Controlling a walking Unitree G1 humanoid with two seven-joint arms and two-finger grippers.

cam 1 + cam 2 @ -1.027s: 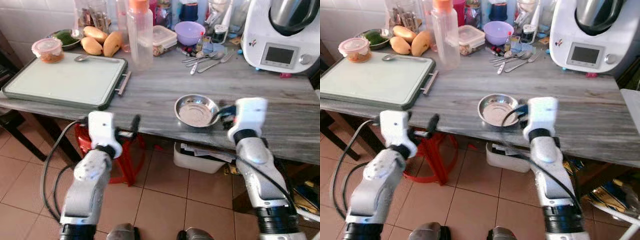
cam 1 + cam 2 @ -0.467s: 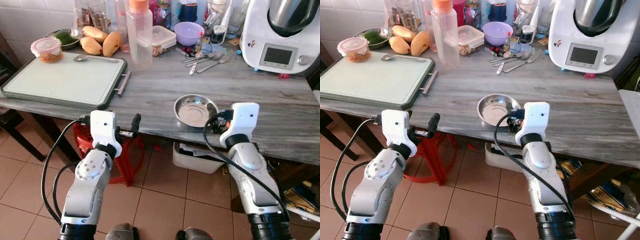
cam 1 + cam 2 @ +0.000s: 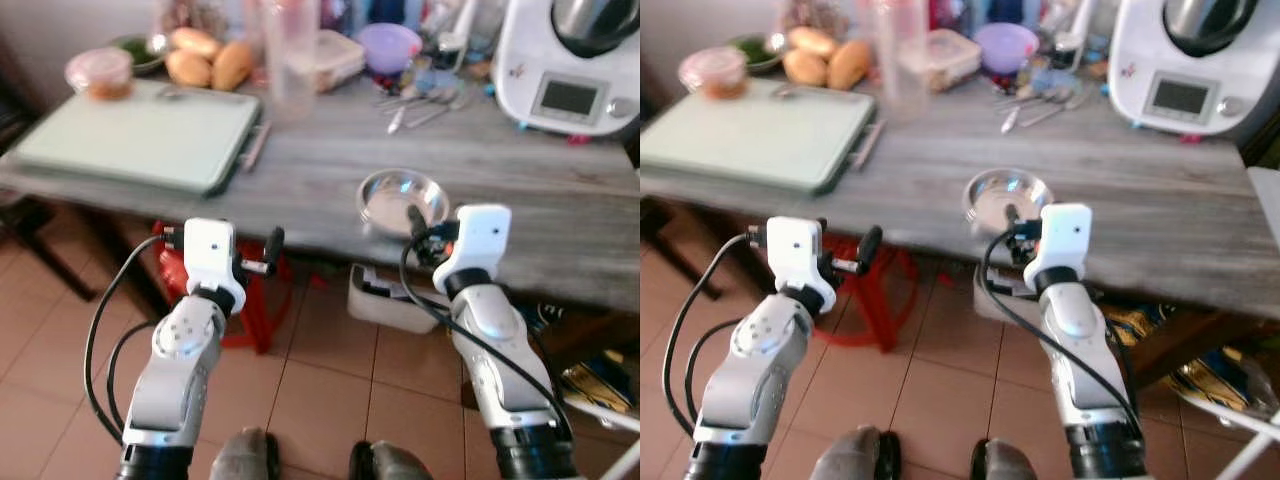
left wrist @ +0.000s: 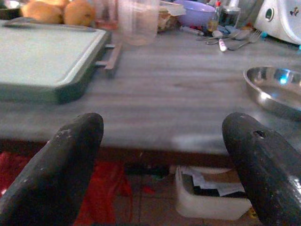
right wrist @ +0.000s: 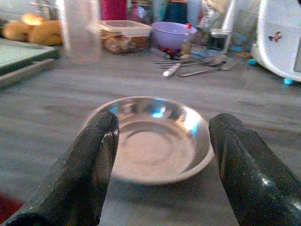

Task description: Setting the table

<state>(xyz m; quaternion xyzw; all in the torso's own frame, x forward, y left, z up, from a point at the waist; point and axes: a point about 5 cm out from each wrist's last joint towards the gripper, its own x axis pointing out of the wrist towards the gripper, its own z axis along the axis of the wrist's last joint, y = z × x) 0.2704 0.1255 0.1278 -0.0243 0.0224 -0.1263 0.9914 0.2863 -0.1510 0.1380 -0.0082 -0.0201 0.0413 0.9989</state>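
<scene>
A shallow steel bowl [image 3: 403, 197] lies empty near the front edge of the grey wooden table [image 3: 320, 170]. My right gripper [image 3: 418, 232] hovers just in front of it at the table's edge. In the right wrist view the open fingers [image 5: 96, 155] stand on either side of the bowl [image 5: 157, 136], not touching it. My left gripper [image 3: 268, 255] is held just in front of the table's front edge, open and empty, and the left wrist view looks along the tabletop [image 4: 178, 94]. Loose spoons and forks [image 3: 425, 105] lie at the back of the table.
A pale green tray [image 3: 140, 135] covers the table's left part, with mangoes [image 3: 210, 62] and a clear bottle [image 3: 290, 60] behind it. A white kitchen machine [image 3: 565, 60] stands at the back right. A red stool [image 3: 255, 290] and a white bin [image 3: 385, 300] sit under the table.
The whole picture has shifted and blurred, so the camera has moved. My right gripper has drawn back from the bowl's right rim to just in front of the bowl.
</scene>
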